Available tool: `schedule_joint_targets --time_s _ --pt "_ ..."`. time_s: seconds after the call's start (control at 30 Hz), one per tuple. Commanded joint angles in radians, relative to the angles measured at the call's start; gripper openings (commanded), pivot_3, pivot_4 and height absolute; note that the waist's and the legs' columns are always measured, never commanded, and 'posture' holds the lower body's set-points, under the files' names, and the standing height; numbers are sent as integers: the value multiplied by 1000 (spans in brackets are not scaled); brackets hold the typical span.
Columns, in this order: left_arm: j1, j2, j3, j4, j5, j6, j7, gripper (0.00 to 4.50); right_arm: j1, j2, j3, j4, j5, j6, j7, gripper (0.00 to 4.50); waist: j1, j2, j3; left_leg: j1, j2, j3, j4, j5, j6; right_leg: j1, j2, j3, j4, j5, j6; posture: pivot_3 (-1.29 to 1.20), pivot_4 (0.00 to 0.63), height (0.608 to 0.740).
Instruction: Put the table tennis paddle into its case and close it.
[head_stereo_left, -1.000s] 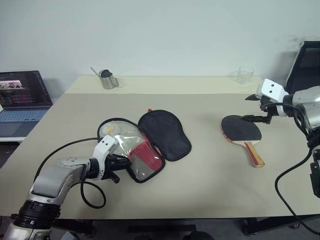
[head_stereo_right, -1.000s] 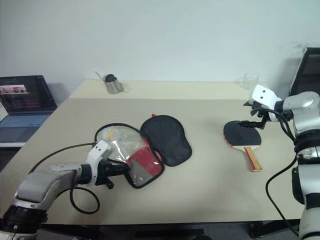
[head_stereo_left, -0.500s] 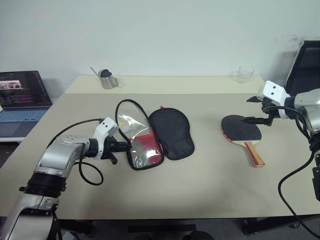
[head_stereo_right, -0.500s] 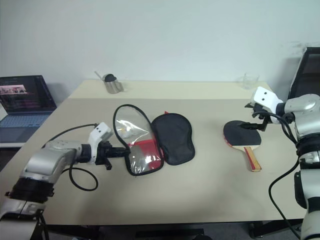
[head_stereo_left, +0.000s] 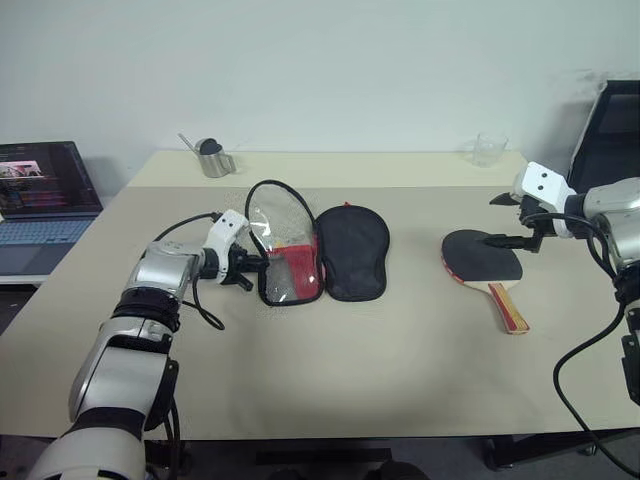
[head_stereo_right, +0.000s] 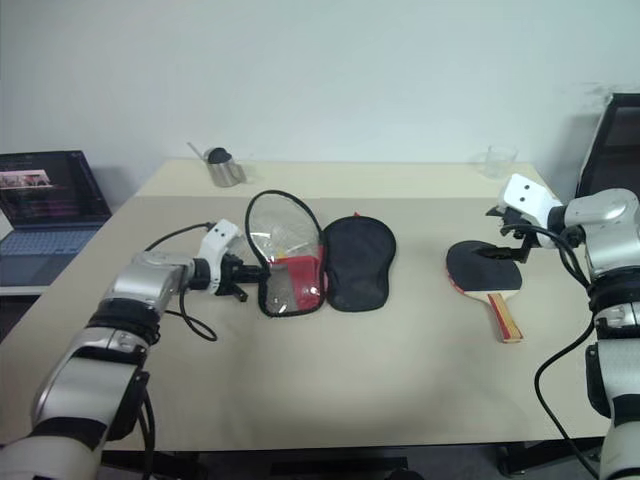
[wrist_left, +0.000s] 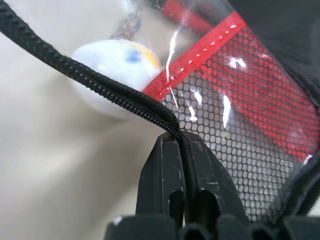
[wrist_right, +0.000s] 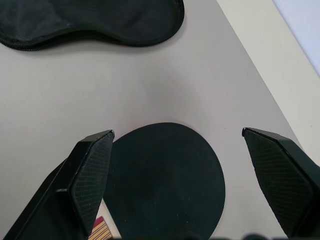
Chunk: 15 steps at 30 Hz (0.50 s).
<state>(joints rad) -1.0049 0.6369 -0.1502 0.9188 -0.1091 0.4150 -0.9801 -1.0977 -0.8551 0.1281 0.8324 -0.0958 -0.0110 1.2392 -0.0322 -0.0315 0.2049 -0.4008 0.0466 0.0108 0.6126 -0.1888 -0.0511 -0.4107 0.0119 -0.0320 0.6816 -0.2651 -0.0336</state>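
Head views: case (head_stereo_left: 325, 255) lies unzipped mid-table (head_stereo_left: 400, 370), splayed in two halves. Right half is flat black fabric, round end toward the wall, narrow end toward the robot. Left half is propped up on edge: clear plastic panel ringed by black zipper, red lower part with mesh. No readable logo or writing from here. Left gripper (head_stereo_left: 257, 267) is clamped on the zipper edge of the raised half, at its left side. Table tennis paddle (head_stereo_left: 484, 263) lies flat on the table's right side, well apart from the case: black round face up, light wooden handle with red and black stripes. Long axis runs diagonally, handle toward the robot and right, head toward the wall and left. Right gripper (head_stereo_left: 509, 219) hangs over the paddle head, fingers spread wide, holding nothing.

Left wrist view: both black fingers (wrist_left: 165, 175) pinched together on the zipper tape of the case. Behind it, clear film, red trim with white stitching, black mesh, and a white-yellow ball (wrist_left: 117, 62) against the beige tabletop.

Right wrist view: fingers (wrist_right: 90, 165) wide apart, black rubber face between and below them, striped handle end just beside the left finger. Black case half lies beyond, apart from the paddle.
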Motion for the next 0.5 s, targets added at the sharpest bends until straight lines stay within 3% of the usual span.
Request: schedule_joint_targets --time_s 0.03,0.37,0.5 --pt "-9 1 14 -38 7 -12 -57 24 1 -18 -30 -38 21 9 -3 4500 1 0 0 0 0 0 0 0 0 0 0 0 0 0 0 0 150 740" --pt "175 58 17 -382 -7 173 -92 24 15 -1 -15 -61 13 33 2 4500 0 0 0 0 1 0 0 0 0 0 0 1 1 0 0 0 150 740" --pt "213 83 35 -431 7 198 -58 960 18 6 -8 -63 6 33 -1 4500 1 0 0 1 0 0 0 0 0 0 0 1 1 0 0 0 150 740"
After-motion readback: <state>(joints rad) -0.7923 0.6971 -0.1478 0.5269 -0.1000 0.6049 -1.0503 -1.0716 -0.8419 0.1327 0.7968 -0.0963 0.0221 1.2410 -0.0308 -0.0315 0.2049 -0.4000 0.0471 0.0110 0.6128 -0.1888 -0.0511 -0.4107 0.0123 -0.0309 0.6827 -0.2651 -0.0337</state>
